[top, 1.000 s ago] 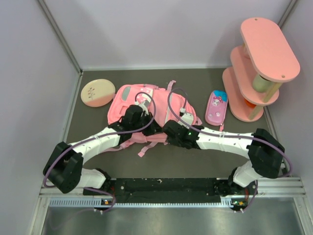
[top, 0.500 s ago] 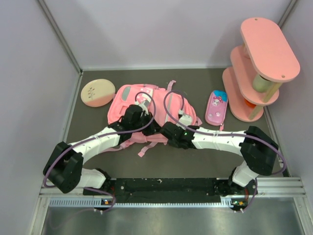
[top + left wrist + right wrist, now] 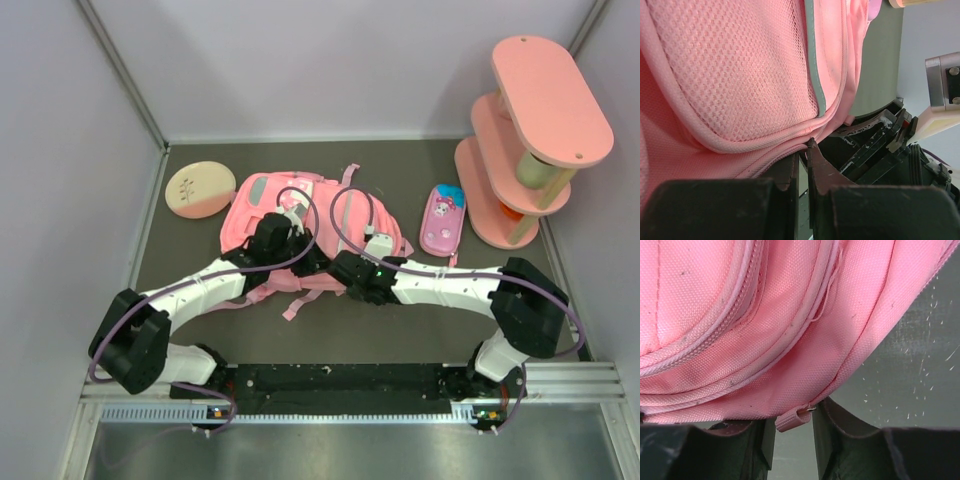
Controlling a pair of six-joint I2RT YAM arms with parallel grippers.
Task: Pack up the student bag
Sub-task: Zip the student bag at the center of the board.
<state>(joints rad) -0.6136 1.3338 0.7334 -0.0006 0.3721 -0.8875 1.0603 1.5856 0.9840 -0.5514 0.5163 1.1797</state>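
The student bag (image 3: pixel 262 212), a large pink backpack, lies flat in the middle of the table. My left gripper (image 3: pixel 303 257) is at the bag's near right edge. In the left wrist view the bag's mesh side (image 3: pixel 735 70) fills the upper left of the frame, and the left gripper (image 3: pixel 802 152) is shut on its piped edge, the jaws nearly together. My right gripper (image 3: pixel 346 270) meets the same near edge from the right. In the right wrist view the right gripper (image 3: pixel 794 426) is partly open round a pink zipper pull tab (image 3: pixel 791 419) that hangs from the bag (image 3: pixel 765 315).
A small pink cartoon pencil case (image 3: pixel 442 220) lies right of the bag. A pink tiered shelf (image 3: pixel 530 130) stands at the back right. A round pink and cream plate (image 3: pixel 199 190) lies at the back left. Grey walls close in the table.
My right arm has shifted a little, bringing its gripper slightly lower at the bag's near edge. The left arm and the bag have stayed in place.
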